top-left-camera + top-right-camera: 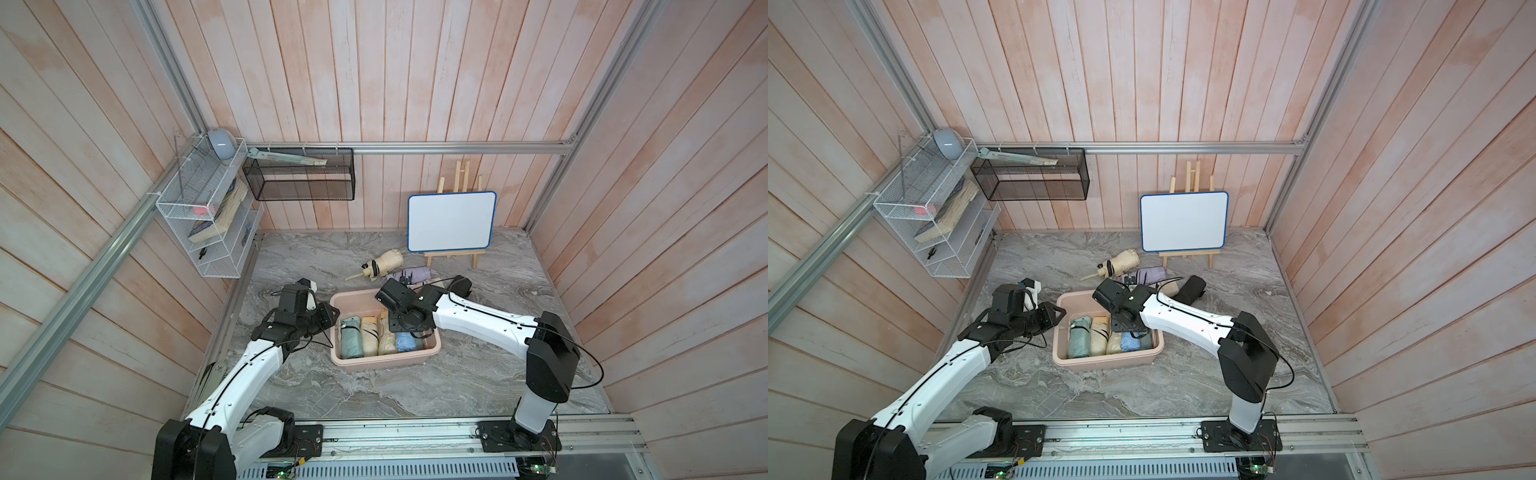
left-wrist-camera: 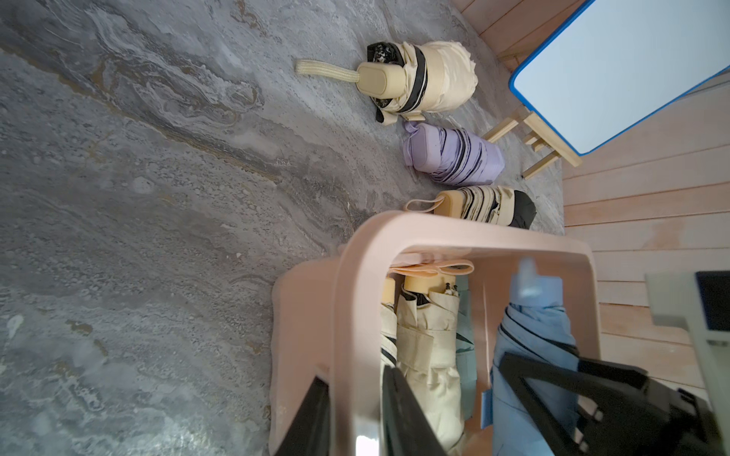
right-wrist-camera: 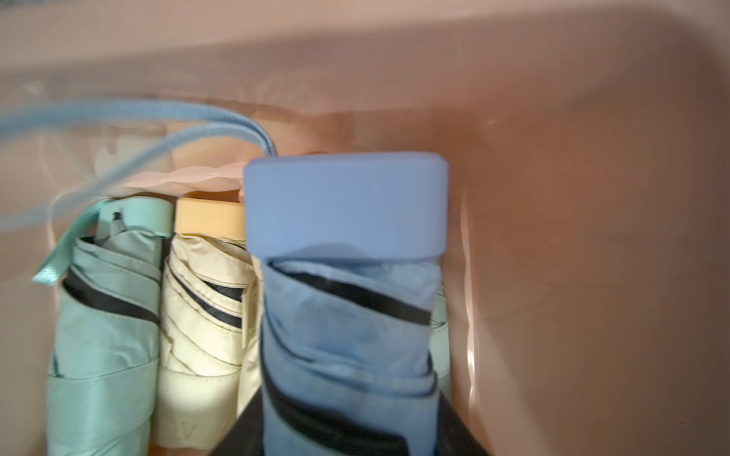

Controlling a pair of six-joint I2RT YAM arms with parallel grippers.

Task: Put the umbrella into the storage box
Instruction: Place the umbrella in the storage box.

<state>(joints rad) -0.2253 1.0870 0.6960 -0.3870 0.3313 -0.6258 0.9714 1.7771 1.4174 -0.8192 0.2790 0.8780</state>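
The pale pink storage box (image 1: 386,361) (image 1: 1104,365) sits mid-table, with green (image 1: 350,336) and cream (image 1: 369,334) folded umbrellas lying side by side in it. My right gripper (image 1: 405,332) (image 3: 349,434) reaches down into the box's right part, shut on a blue umbrella (image 1: 405,341) (image 3: 347,316) whose handle points at the far wall (image 3: 572,197). My left gripper (image 1: 332,316) (image 2: 355,395) straddles the box's left rim (image 2: 454,237), one finger outside and one inside, closing on it. The blue umbrella (image 2: 529,339) also shows in the left wrist view.
Behind the box, a cream umbrella (image 1: 384,264), a lilac one (image 1: 411,275) and a black-ended one (image 1: 459,286) lie on the marble table. A whiteboard on an easel (image 1: 452,221) stands at the back. A black mesh basket (image 1: 299,178) and a white wire rack (image 1: 203,220) hang on the walls.
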